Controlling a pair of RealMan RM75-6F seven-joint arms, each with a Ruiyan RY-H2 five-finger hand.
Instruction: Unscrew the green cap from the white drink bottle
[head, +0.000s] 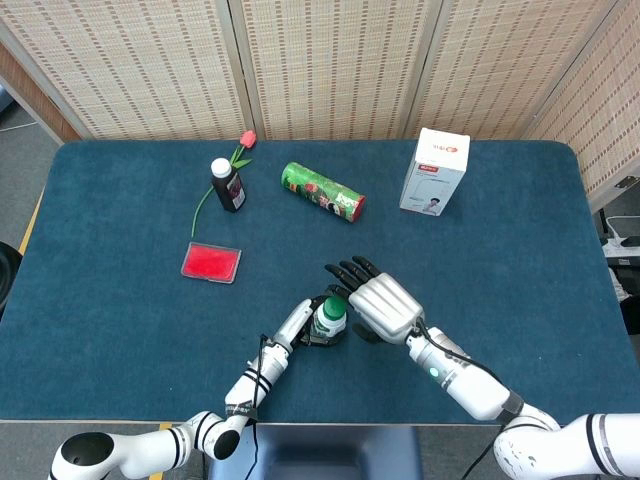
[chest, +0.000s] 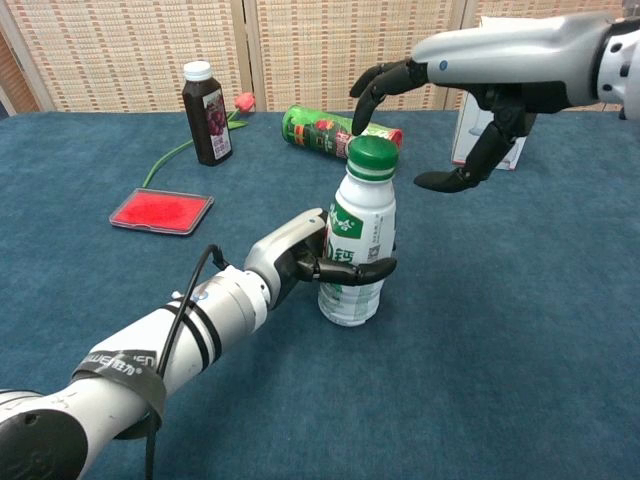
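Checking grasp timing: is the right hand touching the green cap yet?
No: in the chest view the right hand hovers open above the green cap, its fingertips apart from it, with a visible gap.

From above I have open room over the green cap (chest: 372, 153): my right hand (chest: 470, 75) hovers there, fingers spread. My left hand (chest: 300, 258) blocks the bottle (chest: 357, 255) from the left. The green can (head: 322, 191) and white box (head: 434, 171) stand well behind it, on bare table (head: 520, 250).
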